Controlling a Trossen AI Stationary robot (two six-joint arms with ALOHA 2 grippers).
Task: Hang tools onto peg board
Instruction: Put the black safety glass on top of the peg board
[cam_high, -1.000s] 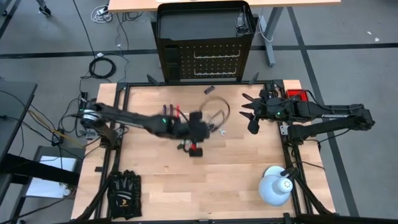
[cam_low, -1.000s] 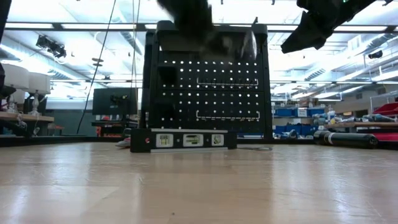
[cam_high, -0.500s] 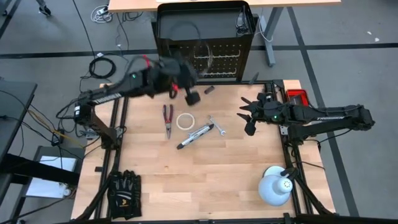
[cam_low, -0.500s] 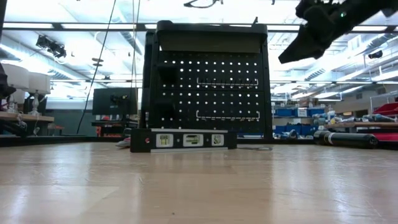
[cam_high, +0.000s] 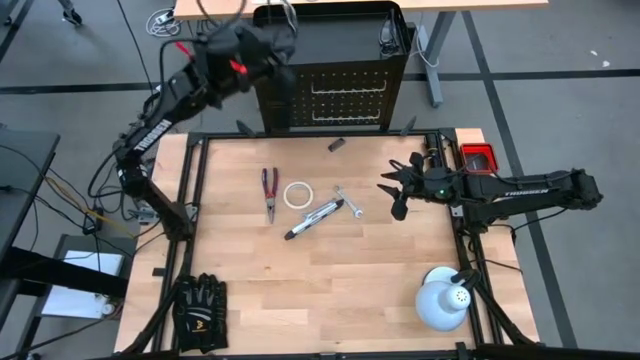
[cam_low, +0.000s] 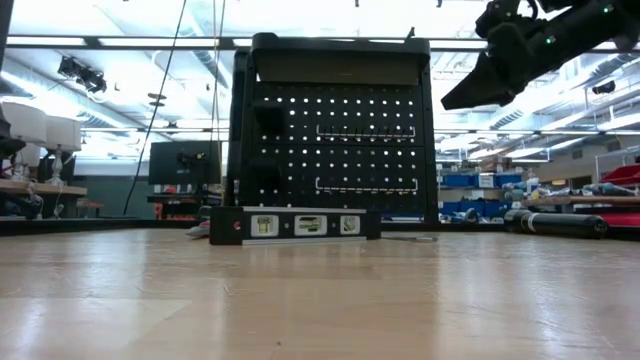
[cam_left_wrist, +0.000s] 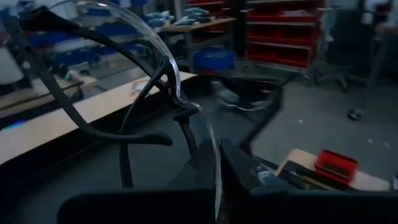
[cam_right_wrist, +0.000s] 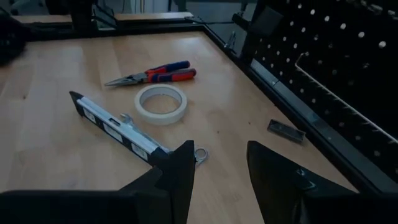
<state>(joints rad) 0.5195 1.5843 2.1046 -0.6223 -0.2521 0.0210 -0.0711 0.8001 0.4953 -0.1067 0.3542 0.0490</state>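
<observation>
Holding the glasses pinched in my left claw, just left of the peg board top; right claw half-spread, idle.

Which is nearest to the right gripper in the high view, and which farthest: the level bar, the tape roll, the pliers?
From the right gripper:
1. level bar, toward the table's middle.
2. tape roll, farther left.
3. pliers, farthest left.
</observation>
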